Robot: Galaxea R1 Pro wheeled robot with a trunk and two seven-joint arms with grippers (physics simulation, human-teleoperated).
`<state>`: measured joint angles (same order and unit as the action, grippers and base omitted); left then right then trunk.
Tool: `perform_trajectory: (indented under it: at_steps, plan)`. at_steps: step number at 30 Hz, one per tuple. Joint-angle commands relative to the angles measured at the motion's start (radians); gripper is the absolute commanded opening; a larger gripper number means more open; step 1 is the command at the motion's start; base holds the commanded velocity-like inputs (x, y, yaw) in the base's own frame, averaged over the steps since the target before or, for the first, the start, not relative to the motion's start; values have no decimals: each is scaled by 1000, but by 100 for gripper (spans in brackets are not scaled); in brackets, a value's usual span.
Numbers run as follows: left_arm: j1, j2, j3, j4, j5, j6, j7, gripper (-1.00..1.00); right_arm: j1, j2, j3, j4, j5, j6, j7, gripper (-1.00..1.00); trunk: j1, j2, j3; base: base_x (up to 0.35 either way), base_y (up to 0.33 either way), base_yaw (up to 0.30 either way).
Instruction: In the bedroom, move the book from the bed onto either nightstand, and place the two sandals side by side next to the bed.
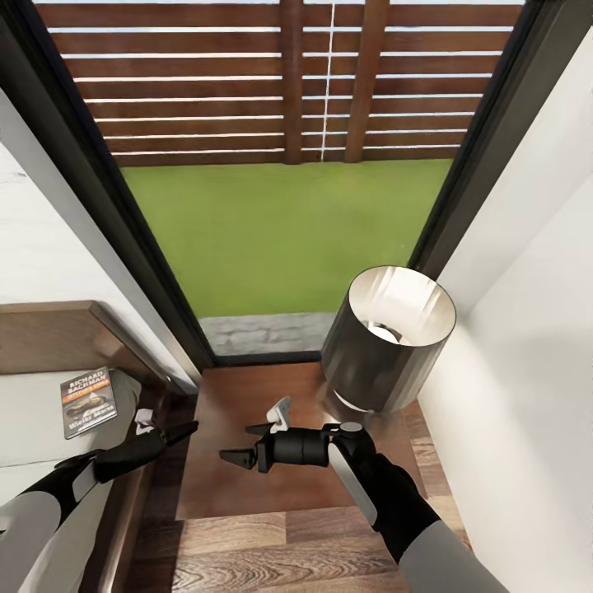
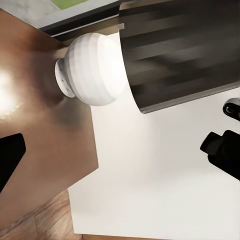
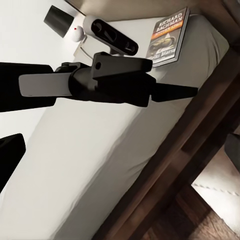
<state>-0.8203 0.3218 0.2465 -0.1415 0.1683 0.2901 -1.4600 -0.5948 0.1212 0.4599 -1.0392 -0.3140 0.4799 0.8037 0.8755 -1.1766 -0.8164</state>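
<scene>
The book (image 1: 88, 402), a thin matte paperback, lies flat on the pale grey mattress of the bed (image 1: 33, 428) near the headboard, within the left arm's reach. The left gripper (image 1: 169, 432) hovers over the bed's edge, jaw spread unclear; the right gripper (image 1: 257, 442) hangs wide and empty above the glossy brown nightstand (image 1: 239, 486). A dark cylindrical lamp (image 1: 387, 342) fills its back corner, leaving the front free, probably for the book.

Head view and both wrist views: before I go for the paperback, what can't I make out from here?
- Dark paperback book on the pale grey mattress: title text under the author line too small in the head view.
- Dark brown nightstand: its front is out of sight from above; the right gripper covers part of the top.
- Left gripper: too dark and foreshortened in the head view to tell its opening.
- Dark drum lamp shade: blurred, cut by the left wrist view's edge.
</scene>
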Motion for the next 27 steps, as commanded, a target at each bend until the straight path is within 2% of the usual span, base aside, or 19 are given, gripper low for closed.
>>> perform_trajectory:
  at_steps: [1,27]
  plan:
    - [0,0,-3,0,4,11,-3,100,0,0,0,0,-8,8,-1,100,0,0,-1,0,0,0]
    - [0,-1,-3,29,4,15,-3,100,0,1,2,1,-10,7,-1,100,0,0,-1,0,0,0]
